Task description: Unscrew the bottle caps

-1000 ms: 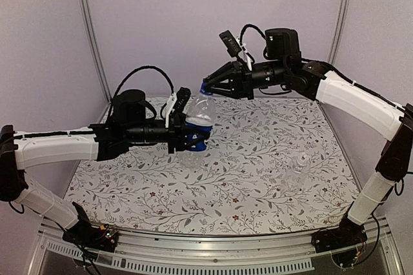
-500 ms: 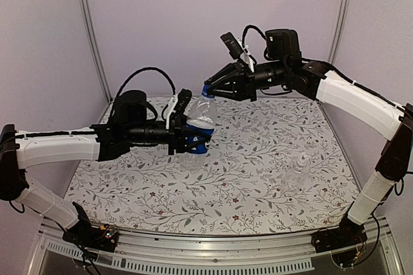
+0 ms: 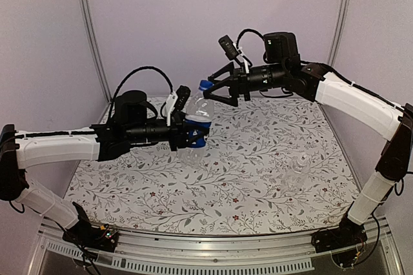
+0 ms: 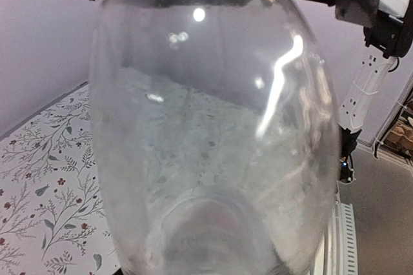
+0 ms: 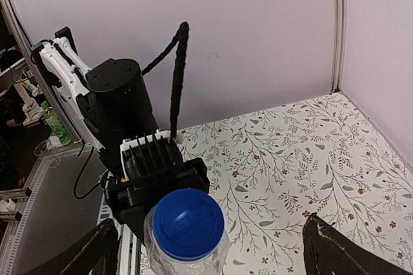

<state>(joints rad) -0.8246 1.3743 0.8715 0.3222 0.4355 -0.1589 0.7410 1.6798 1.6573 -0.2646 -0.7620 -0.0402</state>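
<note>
Right wrist view: the blue cap (image 5: 188, 223) is seen centred between the widely spread right fingers (image 5: 348, 255), just short of them, with the long axis of the bottle (image 3: 199, 112) pointed up at them, its body clamped by the left fingers (image 3: 187, 138) over the bench (image 3: 258, 178).

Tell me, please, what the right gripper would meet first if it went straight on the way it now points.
Most likely the blue cap on the bottle held by the left gripper: the open right gripper points straight at it, one finger either side. How near is unclear.
</note>
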